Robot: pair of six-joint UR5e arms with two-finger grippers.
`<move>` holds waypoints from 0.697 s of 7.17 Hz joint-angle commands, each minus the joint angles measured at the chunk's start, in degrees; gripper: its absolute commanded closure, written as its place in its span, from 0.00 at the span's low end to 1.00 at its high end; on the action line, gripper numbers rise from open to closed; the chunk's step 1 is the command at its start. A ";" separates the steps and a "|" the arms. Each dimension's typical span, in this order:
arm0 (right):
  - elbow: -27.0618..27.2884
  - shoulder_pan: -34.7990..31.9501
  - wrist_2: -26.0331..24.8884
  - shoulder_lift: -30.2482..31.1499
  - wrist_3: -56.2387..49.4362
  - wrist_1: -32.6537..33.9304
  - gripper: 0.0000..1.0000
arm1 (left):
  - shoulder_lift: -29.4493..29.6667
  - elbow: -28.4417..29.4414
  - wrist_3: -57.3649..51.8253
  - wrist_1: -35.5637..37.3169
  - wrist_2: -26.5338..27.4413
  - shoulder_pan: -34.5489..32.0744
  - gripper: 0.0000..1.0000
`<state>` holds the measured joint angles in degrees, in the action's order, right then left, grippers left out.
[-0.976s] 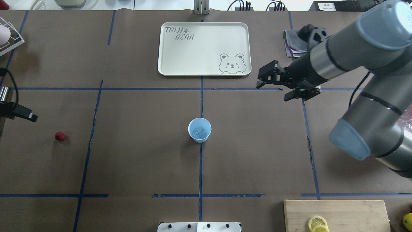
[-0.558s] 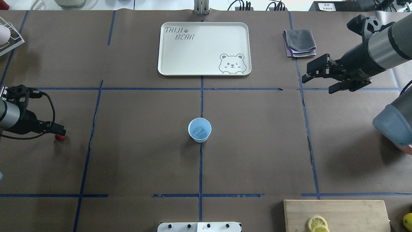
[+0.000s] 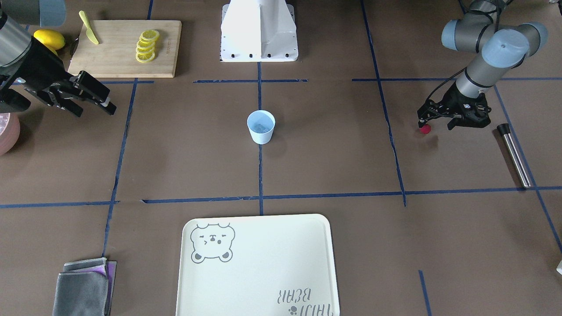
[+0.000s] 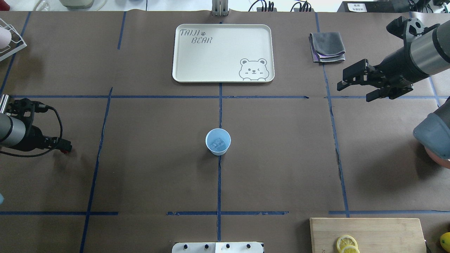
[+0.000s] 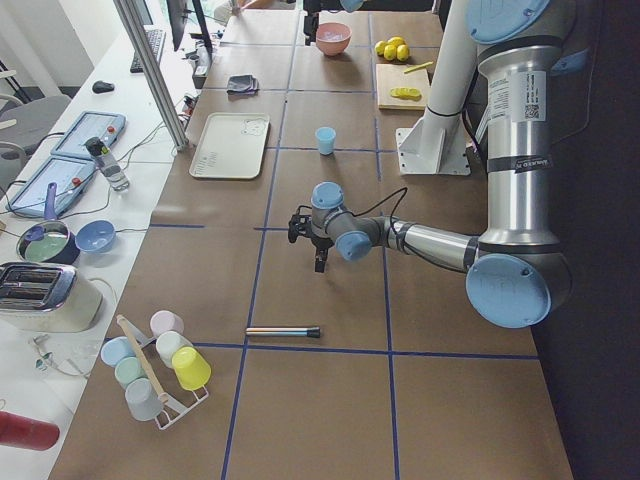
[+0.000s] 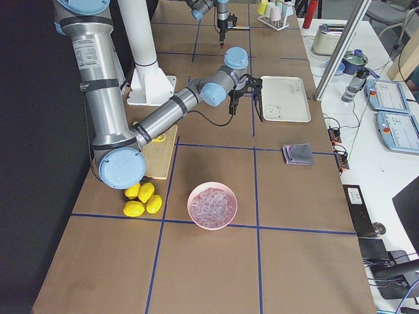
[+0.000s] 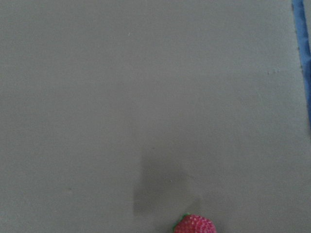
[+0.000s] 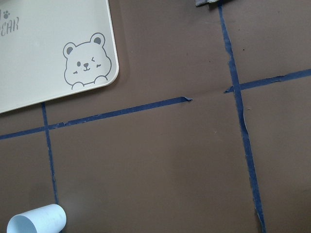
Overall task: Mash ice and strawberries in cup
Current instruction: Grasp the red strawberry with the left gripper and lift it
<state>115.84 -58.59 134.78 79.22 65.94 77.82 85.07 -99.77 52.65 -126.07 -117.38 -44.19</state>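
Jaws parted on left gripper (image 3: 434, 123), gripping nothing; hangs low over the brown table (image 3: 333, 145). Just below one fingertip, strawberry (image 3: 425, 129), small and dark red, on the table surface; contact between the two not discernible. Same strawberry at the bottom edge of the left wrist view (image 7: 194, 224), red with a green tuft.

Just outward of these jaws, away from the table's centre, steel rod (image 3: 514, 153) with black cap, lying flat.

Jaws parted likewise on right gripper (image 4: 353, 93), empty, raised above the table.

Between the two grippers, well apart from both, cup (image 4: 218, 141): light blue, upright, standing on a blue tape line (image 4: 219, 116). Inside it, ice (image 4: 217, 143), pale clear chunks at the bottom.

Beyond the cup from the robot, cream tray (image 4: 225, 52) with bear drawing. Near the right jaws, on their far side, folded grey cloth (image 4: 327, 45). Behind the right jaws, toward the robot, wooden board (image 3: 114, 48) bearing lemon slices (image 3: 146, 46); farther out, pink bowl (image 6: 213, 227) of clear chunks.
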 commanded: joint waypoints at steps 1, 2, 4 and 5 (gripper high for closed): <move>0.09 -0.03 -0.04 0.06 -0.02 0.05 0.01 | 0.18 0.01 -0.01 0.04 0.05 0.24 0.05; 0.18 -0.03 0.05 0.06 -0.02 -0.04 0.01 | 0.44 0.10 0.08 0.04 0.05 0.94 0.06; 0.18 -0.12 0.05 0.06 -0.02 -0.04 0.01 | 0.62 0.54 0.08 0.04 0.05 1.65 0.16; 0.18 -0.12 0.05 0.06 -0.02 0.05 0.01 | 0.62 0.45 0.08 0.04 0.05 1.73 0.35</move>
<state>116.01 -58.69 134.82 79.28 65.92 77.80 85.64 -99.34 52.73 -126.04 -117.34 -42.64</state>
